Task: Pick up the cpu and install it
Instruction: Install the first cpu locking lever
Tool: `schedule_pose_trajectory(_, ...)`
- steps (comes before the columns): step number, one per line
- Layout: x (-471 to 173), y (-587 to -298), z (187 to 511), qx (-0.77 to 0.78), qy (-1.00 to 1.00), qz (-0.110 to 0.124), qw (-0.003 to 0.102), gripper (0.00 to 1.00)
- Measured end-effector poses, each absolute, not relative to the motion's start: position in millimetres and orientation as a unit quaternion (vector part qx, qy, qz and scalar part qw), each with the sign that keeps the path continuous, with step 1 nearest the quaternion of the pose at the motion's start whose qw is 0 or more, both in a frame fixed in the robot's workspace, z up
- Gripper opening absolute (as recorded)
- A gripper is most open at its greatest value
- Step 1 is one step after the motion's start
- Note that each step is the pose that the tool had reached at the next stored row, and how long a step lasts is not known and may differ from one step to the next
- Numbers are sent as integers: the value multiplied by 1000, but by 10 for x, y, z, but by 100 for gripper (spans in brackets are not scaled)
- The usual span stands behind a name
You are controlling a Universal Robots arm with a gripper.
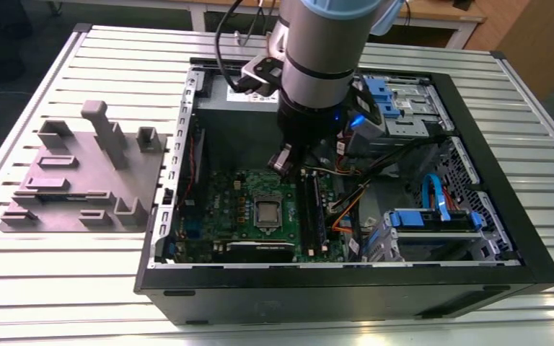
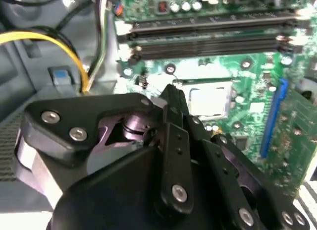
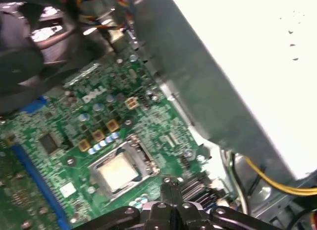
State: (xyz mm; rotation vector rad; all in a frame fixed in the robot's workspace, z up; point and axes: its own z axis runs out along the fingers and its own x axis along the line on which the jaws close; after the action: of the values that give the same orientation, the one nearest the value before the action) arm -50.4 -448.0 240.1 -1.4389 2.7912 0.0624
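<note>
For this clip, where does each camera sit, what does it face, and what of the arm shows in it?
Exterior view: off the arm, above, looking down into the open computer case; arm and tool over the motherboard.
Second wrist view: on the arm, facing the motherboard past the tool.
First wrist view: on the arm, facing the board; tool at the edge.
Shared: all show the cpu in its socket.

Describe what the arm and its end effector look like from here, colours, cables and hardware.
The arm is a silver-grey cylinder with a pale blue cap, a black lower section with a blue light, and black cables alongside. The end effector is matte black, with linked bars fastened by silver screws narrowing to slim black fingers.
</note>
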Motion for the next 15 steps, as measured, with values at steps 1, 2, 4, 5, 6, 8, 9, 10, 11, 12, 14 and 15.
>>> schedule_pose_trajectory(1, -496, -4460, 2398, -458, 889, 20, 0, 10)
schedule_pose_trajectory(2, -490, -4447, 2396, -458, 889, 20, 0, 10)
schedule_pose_trajectory(4, -478, -4425, 2394, -458, 889, 20, 0, 10)
schedule_pose_trajectory(5, -474, -4424, 2394, -458, 889, 20, 0, 10)
schedule_pose_trajectory(6, -471, -4424, 2394, -458, 889, 20, 0, 10)
schedule_pose_trajectory(8, -463, -4424, 2394, -458, 889, 20, 0, 10)
schedule_pose_trajectory(9, -456, -4423, 2394, -458, 889, 20, 0, 10)
schedule_pose_trajectory(10, -451, -4424, 2394, -458, 889, 20, 0, 10)
schedule_pose_trajectory(11, -444, -4424, 2394, -458, 889, 20, 0, 10)
schedule_pose_trajectory(12, -436, -4423, 2394, -458, 889, 20, 0, 10)
schedule_pose_trajectory(14, -418, -4423, 2394, -458, 889, 20, 0, 10)
schedule_pose_trajectory(15, -410, -4424, 2394, -458, 889, 20, 0, 10)
